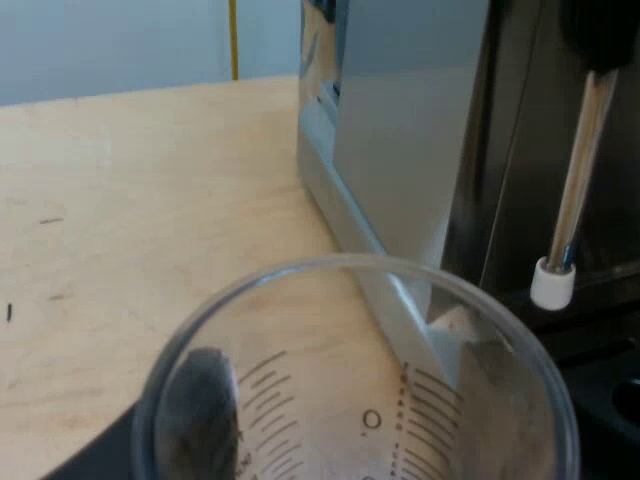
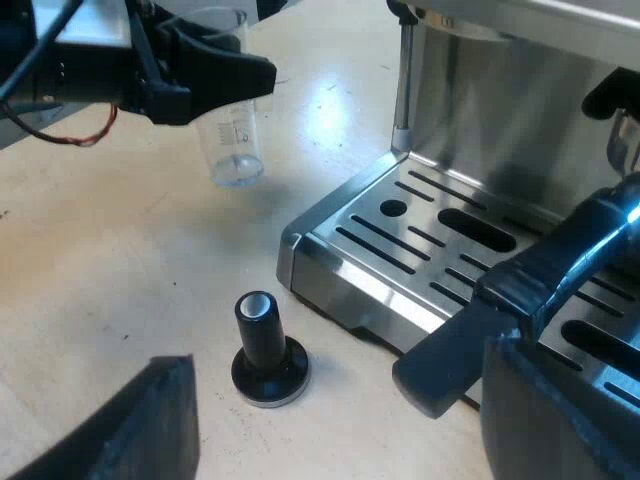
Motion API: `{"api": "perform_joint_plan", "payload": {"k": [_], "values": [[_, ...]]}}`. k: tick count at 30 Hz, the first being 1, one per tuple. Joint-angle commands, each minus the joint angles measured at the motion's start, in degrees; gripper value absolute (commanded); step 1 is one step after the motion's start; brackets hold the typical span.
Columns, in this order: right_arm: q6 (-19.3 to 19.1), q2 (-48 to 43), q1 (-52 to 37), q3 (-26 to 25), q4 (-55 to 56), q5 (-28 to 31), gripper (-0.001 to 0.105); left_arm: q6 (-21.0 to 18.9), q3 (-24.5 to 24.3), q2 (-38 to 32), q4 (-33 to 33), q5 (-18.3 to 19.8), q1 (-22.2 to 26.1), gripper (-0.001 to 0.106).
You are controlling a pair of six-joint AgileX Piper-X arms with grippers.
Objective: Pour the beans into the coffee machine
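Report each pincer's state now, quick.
Left pincer: closed on the measuring glass.
Right pincer: open, holding nothing.

Left gripper point(image 2: 240, 72) at the measuring glass point(image 2: 238, 150), matt black, angular, blunt-ended fingers point(image 2: 222, 75), white boxy casing point(image 2: 90, 25) behind it, right gripper point(image 2: 335, 410) with broad dark grey fingers point(image 2: 150, 430), flat-faced, wedge-shaped, smooth, with lighter edges

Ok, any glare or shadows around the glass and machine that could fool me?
Right wrist view: a glare patch on the table near the measuring glass, streaky reflections on the drip tray, a shadow under the tamper. Left wrist view: the glass rim catches light; a dark shape shows through its wall.
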Motion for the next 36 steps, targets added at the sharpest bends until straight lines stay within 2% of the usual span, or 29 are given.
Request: {"api": "perform_joint_plan", "payload": {"k": [1,17,21,24,36], "values": [[-0.1,-0.2,0.0,-0.3,-0.8,-0.1,0.062,-0.7,-0.3,0.8,-1.4,0.3,0.1,0.008],[-0.1,-0.2,0.0,-0.3,-0.8,-0.1,0.062,-0.6,-0.3,8.4,-7.2,0.3,0.1,0.008],[-0.1,-0.2,0.0,-0.3,-0.8,-0.1,0.062,-0.6,-0.3,10.2,-8.0,3.0,0.1,0.008],[-0.1,-0.2,0.0,-0.3,-0.8,-0.1,0.062,-0.6,-0.3,11.4,-8.0,3.4,0.1,0.008],[-0.1,-0.2,0.0,-0.3,-0.8,-0.1,0.062,-0.6,-0.3,12.1,-11.5,3.4,-0.1,0.008]]}}
